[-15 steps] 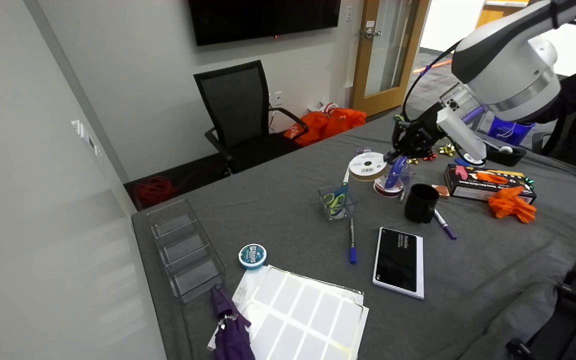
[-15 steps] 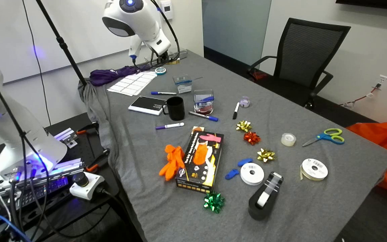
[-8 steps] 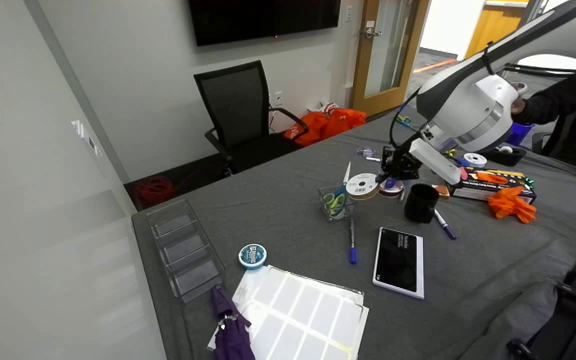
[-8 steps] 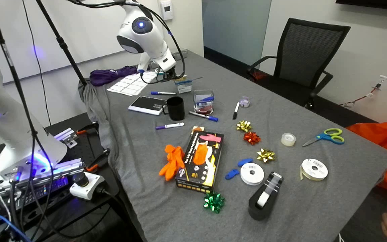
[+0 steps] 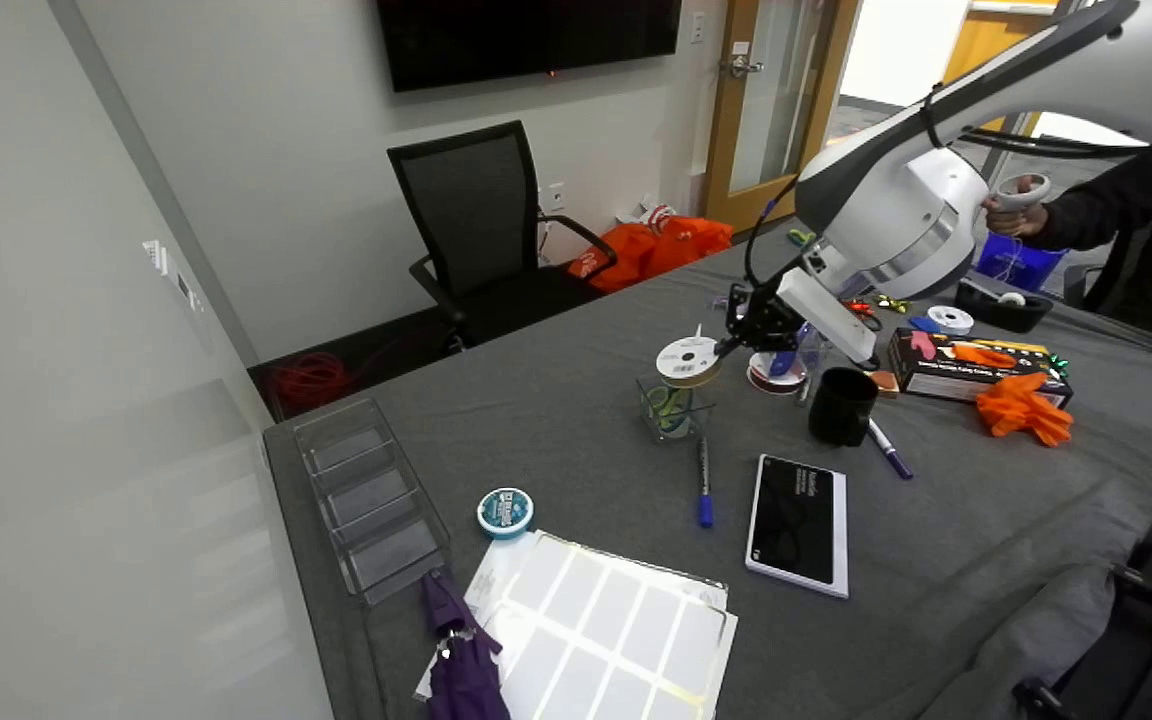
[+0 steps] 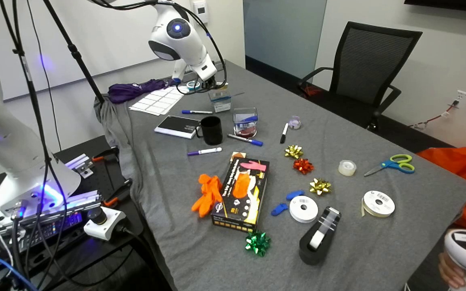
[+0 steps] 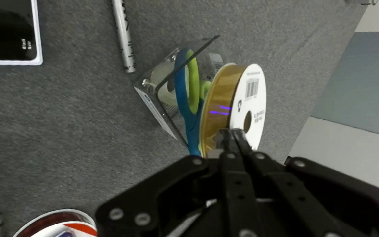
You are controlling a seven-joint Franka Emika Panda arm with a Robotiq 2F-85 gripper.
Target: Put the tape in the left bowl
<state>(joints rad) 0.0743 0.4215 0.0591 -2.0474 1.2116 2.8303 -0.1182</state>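
The tape, a white-faced roll with a gold band, is held tilted by my gripper. In the wrist view the fingers of my gripper are closed on the near white rim of the tape. The left bowl is a small see-through square container; it also shows in the other exterior view and the wrist view. Blue-green scissors and a pale roll are inside it. The tape overlaps the bowl's far rim from above; the exact height gap cannot be told.
A second clear container with blue and red things stands near the bowl. A black mug, a blue-capped marker and a black-and-white box are close by. The glove box lies farther off.
My gripper and the tape have moved left in an exterior view, first dropping lower, then up slightly to over the left bowl. The grip stays shut.
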